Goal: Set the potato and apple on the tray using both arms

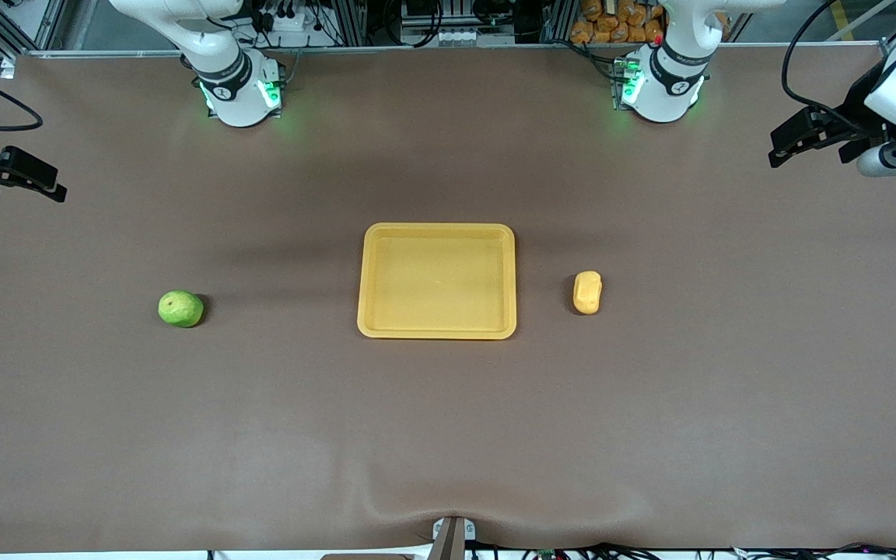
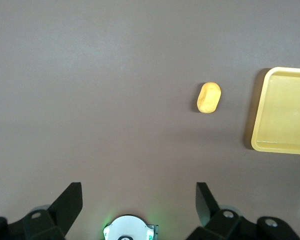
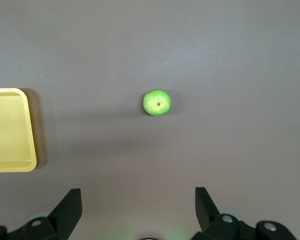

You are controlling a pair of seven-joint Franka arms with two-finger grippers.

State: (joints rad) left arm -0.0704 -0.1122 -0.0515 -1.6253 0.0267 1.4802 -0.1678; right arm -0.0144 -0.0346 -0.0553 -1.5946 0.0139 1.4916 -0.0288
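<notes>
Front view, nearest first: the apple (image 1: 180, 309) lies on the brown tabletop (image 1: 448, 435) toward the right arm's end, the potato (image 1: 587, 292) toward the left arm's end, the empty tray (image 1: 437, 281) between them. Above the table ends, the left gripper (image 1: 786, 148) and right gripper (image 1: 47, 187) hang with jaws wide, holding nothing. Each should probably centre over its own item first, then descend straight, closing across the potato's narrow width.
</notes>
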